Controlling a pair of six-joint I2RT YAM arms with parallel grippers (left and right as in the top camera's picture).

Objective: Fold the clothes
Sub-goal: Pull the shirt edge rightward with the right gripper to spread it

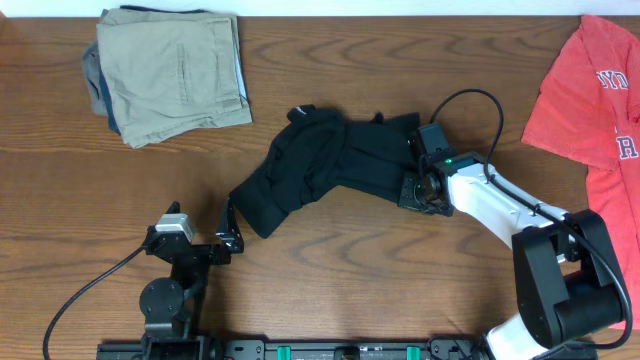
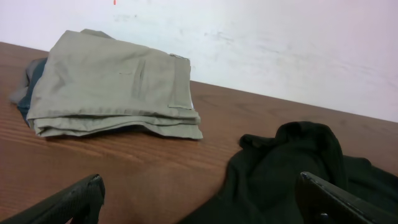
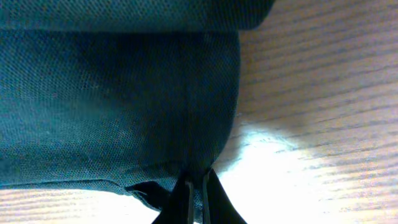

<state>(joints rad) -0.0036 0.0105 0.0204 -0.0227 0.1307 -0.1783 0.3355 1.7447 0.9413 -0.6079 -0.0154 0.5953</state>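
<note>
The clothes are a crumpled black garment [image 1: 325, 165] at mid-table and a red white-lettered tee [image 1: 600, 95] spread at the right edge. My right gripper [image 1: 408, 190] is at the black garment's right edge. In the right wrist view its jaws [image 3: 196, 183] are pinched shut on a fold of the dark fabric [image 3: 112, 106], with bare wood to the right. My left gripper [image 1: 230, 228] stands open just off the garment's lower left corner. In the left wrist view its fingers [image 2: 74, 200] are wide apart, and the black garment [image 2: 292, 168] lies ahead on the right.
A folded pile with khaki trousers [image 1: 170, 75] on top sits at the back left, also seen as the khaki stack [image 2: 112, 87] in the left wrist view. A black cable [image 1: 470, 100] loops above the right arm. A white wall [image 2: 280, 43] stands behind the table.
</note>
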